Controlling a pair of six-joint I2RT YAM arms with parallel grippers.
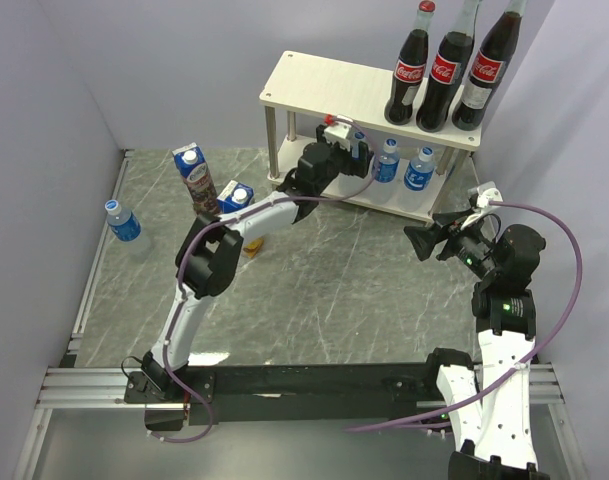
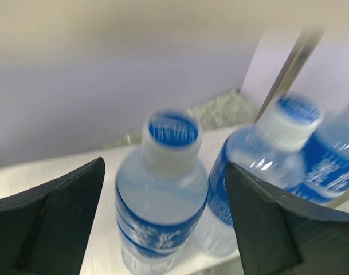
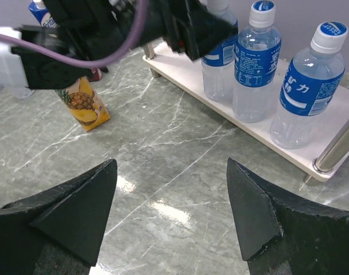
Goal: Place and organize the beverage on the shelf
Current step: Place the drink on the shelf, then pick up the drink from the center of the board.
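Far left, a lone water bottle point(image 1: 124, 222) is standing on the bench point(image 1: 334, 290), well apart from the shelf. Right of it the grape carton point(image 1: 195, 178) is standing upright. The pineapple carton point(image 1: 236, 196) is sitting just beside it, its lower part hiding behind the left arm point(image 1: 209, 260).

That arm is reaching across into the lower tier of the shelf point(image 1: 324, 85). The left pincer point(image 2: 164, 167) is sitting wide open there, its fingers point(image 2: 59, 212) flanking a water bottle point(image 2: 160, 212) that is standing on the lower board. A gap is showing on both sides of the bottle, so the pincer is gripping nothing. The left wrist view is coming out blurred.

Just right of that bottle, a second water bottle point(image 1: 386, 160) and a third water bottle point(image 1: 419, 168) are standing on the same board, close together. Above them, at the right end of the top tier, three Coca-Cola bottles point(image 1: 446, 70) are standing upright in a tight row.

Far right, the right pincer point(image 3: 171, 166) is hovering open and empty over the bench. It is sitting near the shelf's right end and pointing left across the bench.
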